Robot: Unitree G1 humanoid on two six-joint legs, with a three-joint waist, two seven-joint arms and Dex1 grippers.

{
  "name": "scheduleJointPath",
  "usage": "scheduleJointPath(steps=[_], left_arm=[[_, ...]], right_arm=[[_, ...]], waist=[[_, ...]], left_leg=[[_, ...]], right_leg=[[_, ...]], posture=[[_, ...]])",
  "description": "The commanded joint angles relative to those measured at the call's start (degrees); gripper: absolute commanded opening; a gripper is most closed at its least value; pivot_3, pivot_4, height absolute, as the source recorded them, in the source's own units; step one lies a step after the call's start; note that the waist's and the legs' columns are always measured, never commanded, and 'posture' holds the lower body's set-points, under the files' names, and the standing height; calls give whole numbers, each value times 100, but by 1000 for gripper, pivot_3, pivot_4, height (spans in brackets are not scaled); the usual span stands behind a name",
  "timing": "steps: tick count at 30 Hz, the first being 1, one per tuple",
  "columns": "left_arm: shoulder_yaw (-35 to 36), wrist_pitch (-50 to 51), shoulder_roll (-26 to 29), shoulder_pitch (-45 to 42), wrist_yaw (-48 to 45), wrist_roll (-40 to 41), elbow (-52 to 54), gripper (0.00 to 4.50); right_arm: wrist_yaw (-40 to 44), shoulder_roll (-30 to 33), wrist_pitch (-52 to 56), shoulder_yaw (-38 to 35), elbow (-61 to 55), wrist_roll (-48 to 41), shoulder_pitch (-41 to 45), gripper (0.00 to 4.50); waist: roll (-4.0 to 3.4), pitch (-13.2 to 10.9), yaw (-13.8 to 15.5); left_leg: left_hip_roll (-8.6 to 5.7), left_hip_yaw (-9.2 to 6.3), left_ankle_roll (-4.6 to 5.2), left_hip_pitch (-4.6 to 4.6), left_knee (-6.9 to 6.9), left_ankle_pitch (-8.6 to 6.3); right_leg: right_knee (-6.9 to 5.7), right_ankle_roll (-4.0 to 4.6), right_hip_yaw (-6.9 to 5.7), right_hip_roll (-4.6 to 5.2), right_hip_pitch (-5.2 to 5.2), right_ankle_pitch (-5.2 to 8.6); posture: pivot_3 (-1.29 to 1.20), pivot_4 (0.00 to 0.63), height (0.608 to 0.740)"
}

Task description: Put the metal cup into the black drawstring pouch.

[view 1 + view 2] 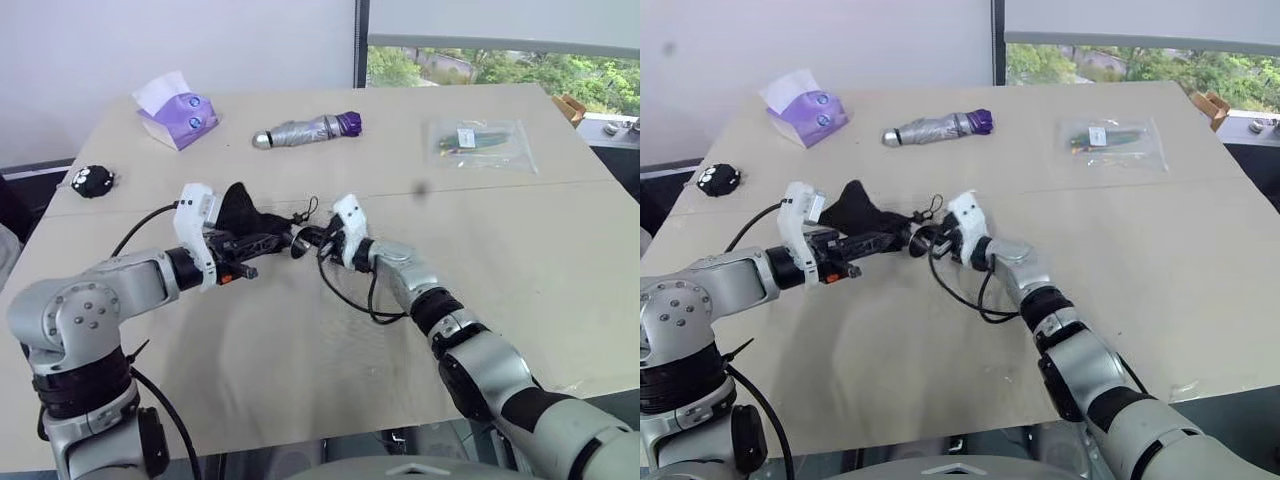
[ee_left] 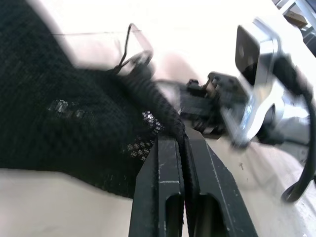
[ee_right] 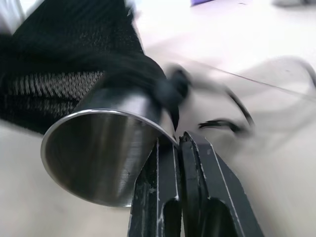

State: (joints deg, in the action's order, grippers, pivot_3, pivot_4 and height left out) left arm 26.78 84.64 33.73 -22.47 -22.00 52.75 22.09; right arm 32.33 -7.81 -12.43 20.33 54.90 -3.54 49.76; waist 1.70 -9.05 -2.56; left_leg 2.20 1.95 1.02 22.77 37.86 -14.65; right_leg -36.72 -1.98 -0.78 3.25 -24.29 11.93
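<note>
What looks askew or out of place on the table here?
Nothing is spilled or damaged. The metal cup lies tipped sideways, its base only partly inside the black drawstring pouch, rim pinched by the right gripper; the left gripper clamps the fabric.

We see two arms built of silver-grey metallic segments joined by black bands, the left one's shoulder a rounded grey housing studded with small dark screws. Black cables loop loosely off both forearms, one curling below the right wrist at centre frame in the head views. Each wrist carries a white moulded plastic block, and beyond it sits a black gripper mechanism. The left gripper (image 2: 183, 148) has two flat matte-black fingers with squared edges, a pale scored line across each and a recessed slot lower down. The right gripper (image 3: 178, 143) matches it: slim black fingers, scuffed, with rounded slots.
</note>
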Motion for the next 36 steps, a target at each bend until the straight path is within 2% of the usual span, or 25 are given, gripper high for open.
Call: scheduleJointPath(steps=[1, 3, 5, 6, 10, 11, 13, 15, 17, 18, 22, 23, 24, 26, 27, 29, 33, 36], left_arm=[[130, 126, -193, -390, 98, 480, 421, 0], [158, 233, -337, -553, 251, 568, 468, 0], [200, 266, -378, -518, 311, 601, 511, 0], [178, 231, -373, -485, 320, 590, 553, 0], [94, 205, -511, -457, 387, 690, 684, 0], [-16, 134, -480, -390, 358, 635, 749, 0], [-340, -143, -339, -184, 206, 467, 939, 0], [-460, -241, -379, -74, 190, 526, 989, 0], [-461, -269, -418, -34, 173, 649, 989, 0], [-448, -263, -439, -30, 164, 736, 989, 0], [-531, -418, -481, -61, 230, 708, 934, 0], [-597, -483, -491, -58, 233, 639, 909, 0], [-685, -562, -483, -29, 222, 546, 907, 0], [-958, -821, -413, 50, 151, 274, 973, 0], [-1031, -907, -483, 38, 174, 219, 962, 0], [-1152, -1077, -657, -69, 279, 123, 876, 0], [-1176, -1105, -1053, -329, 481, 247, 775, 0], [-853, -1051, -1087, -160, 579, 416, 802, 0]], right_arm=[[-485, -944, -697, 382, 66, 645, 342, 19], [-67, -1481, 564, -800, -94, -988, 403, 19], [275, -1577, 1160, -1285, -167, -1732, 510, 19], [332, -1525, 1129, -1246, -194, -1716, 533, 19], [-271, -1101, -105, 47, -40, -26, 530, 19], [-217, -1088, -230, 169, 2, 97, 500, 19], [138, -1308, -9, -127, -116, -416, 383, 19], [441, -1645, 1177, -960, -489, -1744, 430, 19], [553, -1684, 1700, -1218, -645, -2210, 502, 19], [485, -1630, 1688, -1175, -644, -2149, 532, 19], [50, -1089, -107, 368, -546, -113, 454, 19], [67, -1027, -323, 584, -515, 118, 426, 19], [148, -1067, -331, 570, -521, 88, 382, 19], [450, -1317, 78, 147, -673, -557, 294, 19], [503, -1463, 548, -200, -773, -1046, 306, 19], [522, -1501, 802, -427, -814, -1328, 384, 19], [236, -1084, -20, 471, -624, -52, 400, 19], [139, -985, -52, 387, -743, 35, 273, 19]], waist=[[1, 0, 7], [4, -3, 57], [8, -1, 81], [9, 0, 64], [5, -3, -12], [5, -3, -12], [6, -3, 12], [7, -5, 45], [13, -2, 61], [16, 0, 57], [12, -2, 7], [13, -2, 1], [13, -2, 0], [13, -2, 20], [15, -2, 38], [17, -1, 92], [20, 1, 56], [20, 0, 25]], left_leg=[[0, 0, -2, 0, -5, 1], [-1, 1, -4, 3, -8, 3], [-1, -10, -6, 11, -5, 5], [0, -10, -6, 8, -4, 5], [0, -6, -4, 2, -18, 3], [1, -5, -8, 1, -27, 5], [0, -3, -20, 2, -44, 13], [2, -4, -25, 7, -50, 16], [2, -8, -25, 15, -47, 17], [2, -7, -23, 13, -43, 16], [1, -3, -4, 8, -46, 5], [2, -4, -4, 8, -47, 5], [1, -1, -14, 10, -48, 11], [2, 1, -29, 10, -53, 19], [2, 1, -29, 11, -53, 19], [0, -2, -28, 15, -49, 20], [-4, 2, -23, 13, -40, 17], [2, 1, -26, 10, -46, 19]], right_leg=[[1, 2, 0, -1, -2, 1], [1, 2, 0, -3, -5, 2], [6, 2, -9, 0, 3, 1], [9, 1, -9, 1, 7, 1], [12, 2, -5, -2, 2, 1], [9, 7, -3, -8, -5, 4], [5, 13, -1, -11, -16, 8], [3, 15, -1, -12, -21, 9], [4, 15, -5, -7, -22, 9], [4, 15, -4, -2, -19, 9], [0, 17, 0, -9, -25, 10], [-1, 18, -1, -12, -26, 10], [-4, 20, 1, -16, -33, 12], [-3, 21, 1, -35, -34, 13], [-3, 21, 1, -37, -34, 13], [-2, 21, -3, -30, -30, 13], [-1, 20, 1, -11, -25, 12], [-5, 21, 1, -22, -29, 13]], posture=[[0, 150, 740], [0, 150, 740], [0, 150, 740], [0, 150, 740], [0, 150, 740], [0, 150, 740], [0, 150, 740], [0, 150, 740], [0, 150, 740], [0, 150, 740], [0, 150, 740], [0, 150, 740], [0, 150, 740], [0, 150, 740], [0, 150, 740], [0, 150, 740], [0, 150, 740], [0, 150, 740]])
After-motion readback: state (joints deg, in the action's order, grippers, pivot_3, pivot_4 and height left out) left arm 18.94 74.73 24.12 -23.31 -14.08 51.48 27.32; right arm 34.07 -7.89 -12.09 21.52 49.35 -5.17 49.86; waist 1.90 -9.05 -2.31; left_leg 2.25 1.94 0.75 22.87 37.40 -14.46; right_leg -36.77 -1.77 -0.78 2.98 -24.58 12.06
